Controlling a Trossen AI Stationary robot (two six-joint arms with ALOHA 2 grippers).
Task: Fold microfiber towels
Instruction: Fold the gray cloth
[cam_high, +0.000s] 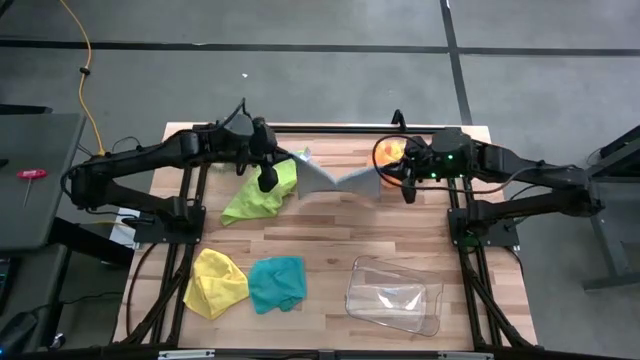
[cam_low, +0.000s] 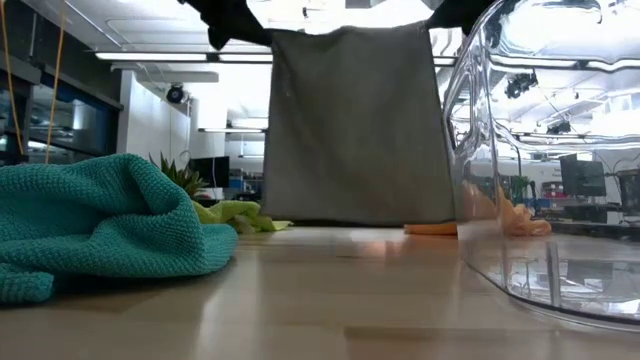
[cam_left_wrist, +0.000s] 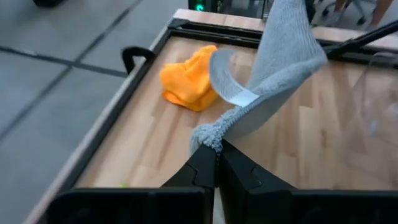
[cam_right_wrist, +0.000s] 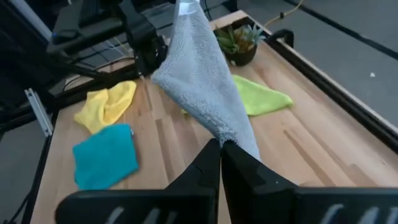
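A robotics lab or open workshop floor. The wooden counter (cam_high: 330, 225) has a black metal frame (cam_high: 480, 225) on top and sits on a grey concrete floor (cam_high: 300, 25) crossed by dark seams, with a yellow cable (cam_high: 88, 90) trailing over it. The low view shows ceiling strip lights (cam_low: 165, 57), monitors (cam_low: 583, 178) and cluttered workstations behind.
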